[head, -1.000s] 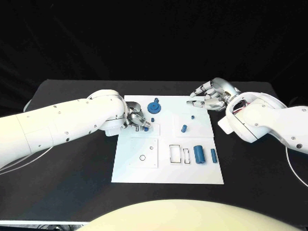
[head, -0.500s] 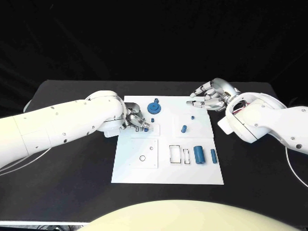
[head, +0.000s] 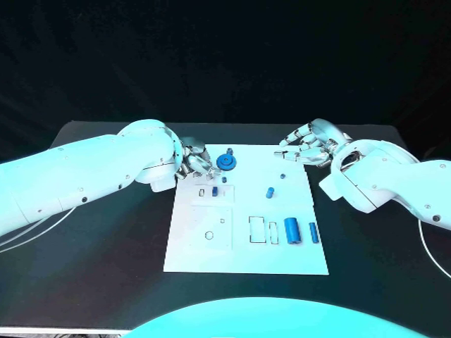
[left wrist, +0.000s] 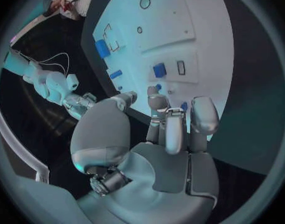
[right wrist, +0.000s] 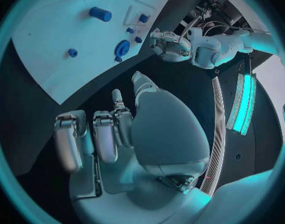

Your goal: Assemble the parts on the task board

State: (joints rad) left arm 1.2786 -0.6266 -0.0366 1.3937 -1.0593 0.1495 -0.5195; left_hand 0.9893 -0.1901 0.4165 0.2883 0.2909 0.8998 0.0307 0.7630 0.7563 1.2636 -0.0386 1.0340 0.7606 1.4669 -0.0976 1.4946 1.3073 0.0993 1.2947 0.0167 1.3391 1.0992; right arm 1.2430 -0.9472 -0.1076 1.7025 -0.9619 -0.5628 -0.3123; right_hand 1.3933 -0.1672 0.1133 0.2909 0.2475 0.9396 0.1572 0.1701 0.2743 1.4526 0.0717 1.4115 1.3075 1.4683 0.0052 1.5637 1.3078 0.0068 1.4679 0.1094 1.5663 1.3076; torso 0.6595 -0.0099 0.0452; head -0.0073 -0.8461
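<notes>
Your left hand [head: 194, 161] empty, fingers apart, at task board [head: 246, 253] far-left edge near round blue part [head: 225, 161]; right hand [head: 309, 146] empty, fingers curled in, at far-right corner.

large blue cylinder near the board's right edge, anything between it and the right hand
Two small blue pegs. The large blue cylinder lies in the open on the task board, with a slimmer blue piece beside it. The right hand hovers at the board's far edge.
</notes>
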